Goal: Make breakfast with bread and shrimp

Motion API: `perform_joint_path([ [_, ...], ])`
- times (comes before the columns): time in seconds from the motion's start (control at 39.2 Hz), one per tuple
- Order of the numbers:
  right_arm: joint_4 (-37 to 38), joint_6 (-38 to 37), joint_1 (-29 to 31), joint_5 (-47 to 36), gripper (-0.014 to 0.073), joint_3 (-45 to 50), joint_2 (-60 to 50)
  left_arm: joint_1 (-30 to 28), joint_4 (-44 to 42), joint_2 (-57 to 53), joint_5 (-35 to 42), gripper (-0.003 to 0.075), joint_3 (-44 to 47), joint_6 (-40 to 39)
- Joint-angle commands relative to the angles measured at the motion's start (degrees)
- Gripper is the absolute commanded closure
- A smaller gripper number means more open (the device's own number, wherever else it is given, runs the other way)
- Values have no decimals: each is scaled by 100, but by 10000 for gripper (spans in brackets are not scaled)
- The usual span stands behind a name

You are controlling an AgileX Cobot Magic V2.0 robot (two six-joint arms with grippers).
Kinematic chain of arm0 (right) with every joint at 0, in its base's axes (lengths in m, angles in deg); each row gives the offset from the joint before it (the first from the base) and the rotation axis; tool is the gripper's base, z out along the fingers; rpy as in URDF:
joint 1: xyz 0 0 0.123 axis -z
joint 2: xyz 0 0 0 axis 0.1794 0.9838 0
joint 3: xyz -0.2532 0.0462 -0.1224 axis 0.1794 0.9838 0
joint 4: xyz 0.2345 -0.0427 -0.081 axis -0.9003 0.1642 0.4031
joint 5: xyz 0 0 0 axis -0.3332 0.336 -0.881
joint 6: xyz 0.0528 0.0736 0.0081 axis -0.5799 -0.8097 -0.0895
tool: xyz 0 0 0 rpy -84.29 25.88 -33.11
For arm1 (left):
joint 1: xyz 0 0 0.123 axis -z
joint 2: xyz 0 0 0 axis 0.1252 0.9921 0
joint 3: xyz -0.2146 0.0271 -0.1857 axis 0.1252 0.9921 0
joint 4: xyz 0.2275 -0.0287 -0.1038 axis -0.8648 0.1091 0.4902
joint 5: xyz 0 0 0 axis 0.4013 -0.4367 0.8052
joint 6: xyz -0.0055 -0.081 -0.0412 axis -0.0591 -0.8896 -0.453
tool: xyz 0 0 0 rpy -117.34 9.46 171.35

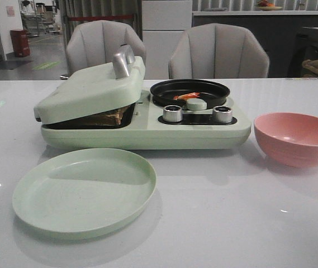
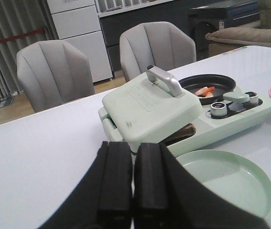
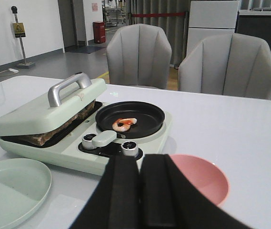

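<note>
White glossy table (image 1: 214,223) carrying three items set directly on its surface. A pale green breakfast maker (image 1: 142,125) stands well beyond both sets of closed jaws. A pale green round plate (image 1: 84,190) lies just ahead of the left jaws, in front of the appliance. A pink bowl (image 1: 297,138) sits just past the right jaws, beside the appliance's knob end, apart from it.

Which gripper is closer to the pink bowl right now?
The right. The right gripper hovers just short of the pink bowl, nearly over its rim. The left gripper is just short of the green plate, on the far side of the cooker from the bowl.
</note>
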Motion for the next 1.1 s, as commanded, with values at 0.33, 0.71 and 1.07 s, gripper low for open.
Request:
perform_joint_path([
  [0.33,10,33,5,-445,468,-158,37,-468,-761,-70,1673,606,795,-1775],
  [0.71,10,33,5,-445,468,-158,37,-1589,-1408,-92,2699,606,1841,-2976],
  [1.07,10,33,5,-445,468,-158,37,-1578,-1589,-92,2544,606,1899,-2976],
])
